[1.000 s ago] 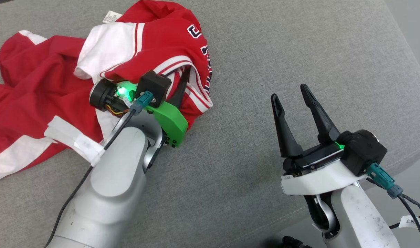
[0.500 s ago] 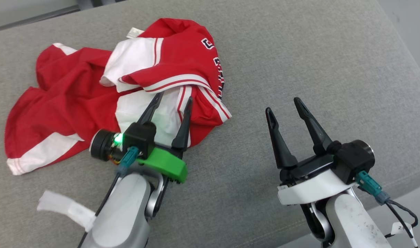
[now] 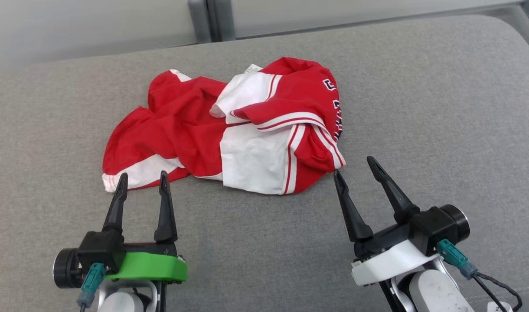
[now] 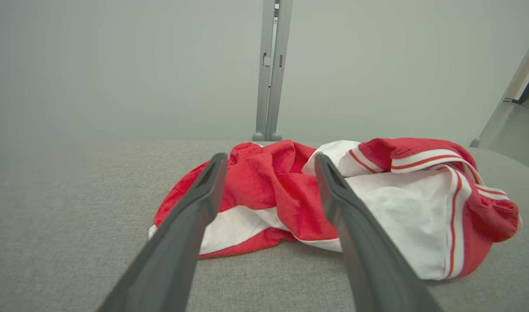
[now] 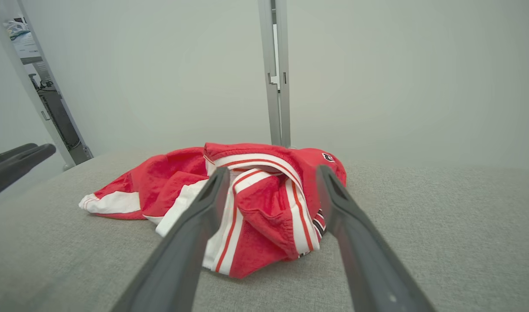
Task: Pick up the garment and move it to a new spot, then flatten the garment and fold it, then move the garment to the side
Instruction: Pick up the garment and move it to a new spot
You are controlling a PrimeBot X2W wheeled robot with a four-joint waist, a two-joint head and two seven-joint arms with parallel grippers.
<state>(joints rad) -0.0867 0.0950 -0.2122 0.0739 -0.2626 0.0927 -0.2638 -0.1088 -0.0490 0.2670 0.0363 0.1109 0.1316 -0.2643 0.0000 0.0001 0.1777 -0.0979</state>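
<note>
Head view: a crumpled red-and-white jersey [image 3: 182, 125] is shown lying on a grey upholstered cushion [image 3: 420, 108], toward the far middle of the surface, with dark lettering visible along its right-hand fold. The left gripper [image 3: 143, 174] is seen at the lower left with its jaws spread wide and nothing held between them. Its fingertips are placed just short of the white-banded hem at the jersey's near left corner; whether the cloth is touched cannot be told. The right gripper [image 3: 353, 165] is seen at the lower right, likewise spread wide and empty, its inner fingertip just beside the striped fold at the jersey's near right corner.

Left wrist view: the jersey is framed between and beyond the two dark fingers [image 4: 182, 234], the gap between them being bare of cloth.

Right wrist view: the bunched striped end of the jersey is seen past the parted fingers [image 5: 191, 242], apart from both. A grey metal post [image 5: 275, 69] is visible behind the cushion.
</note>
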